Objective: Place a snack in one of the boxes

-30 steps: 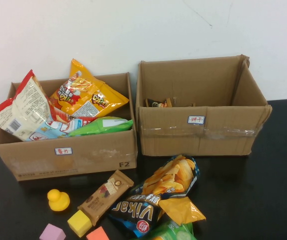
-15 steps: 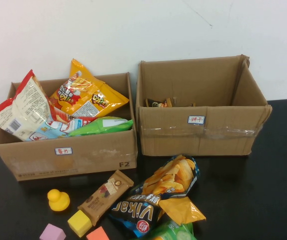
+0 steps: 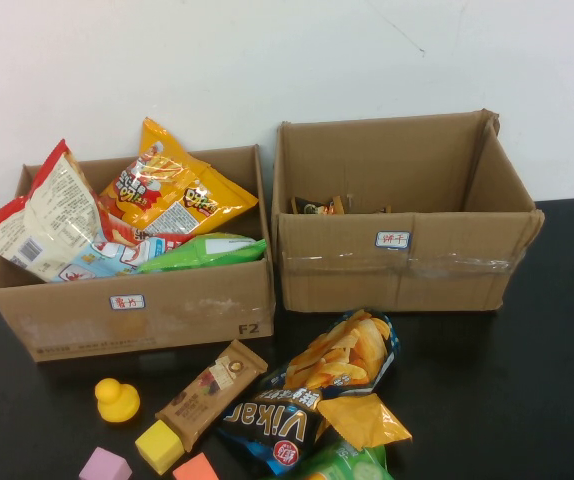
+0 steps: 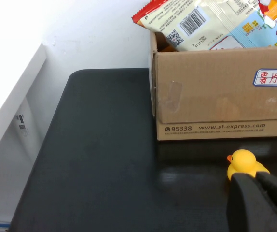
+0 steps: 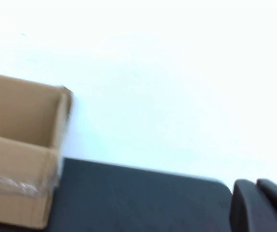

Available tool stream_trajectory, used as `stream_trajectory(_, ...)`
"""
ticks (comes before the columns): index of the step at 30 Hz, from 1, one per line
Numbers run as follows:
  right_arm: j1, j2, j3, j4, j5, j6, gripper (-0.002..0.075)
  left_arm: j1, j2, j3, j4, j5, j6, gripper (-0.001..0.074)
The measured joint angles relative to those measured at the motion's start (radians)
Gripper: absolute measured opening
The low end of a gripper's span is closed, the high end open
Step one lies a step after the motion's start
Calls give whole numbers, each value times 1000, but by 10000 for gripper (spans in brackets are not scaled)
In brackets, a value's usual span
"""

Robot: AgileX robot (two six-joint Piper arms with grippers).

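Only the right hand is moving, raised since earlier: both hands, left hand [image 4: 263,203] and right hand [image 5: 264,205], are clenched. Crinkly black-and-orange chip bag [image 3: 312,395], six o'clock of the brown cardboard boxes [image 3: 397,270], looks light, slippery; pinching its edge suits.

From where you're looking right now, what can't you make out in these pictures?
- Left claw: left wrist view's edge cuts it off; outside the high view.
- Right claw: right wrist view, same; blurred.
- Green bag: high view's bottom edge crops it.
- Right box: its front wall hides most contents.
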Motion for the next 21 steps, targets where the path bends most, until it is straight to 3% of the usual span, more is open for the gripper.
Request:
stream_trajectory(4, 11, 135, -8, 0, -142, -18, -1, 0, 0, 0, 0, 0, 0, -1)
stream_trajectory(7, 66, 228, -41, -2, -143, -22, -1, 0, 0, 0, 0, 0, 0, -1)
stream_trajectory(17, 391, 614, -304, -24, 217, -139, 5, 0, 0, 0, 0, 0, -2, -1)
stream_trajectory(21, 495, 762, -401, -11, 323, -159, 76, 0, 0, 0, 0, 0, -2, -1)
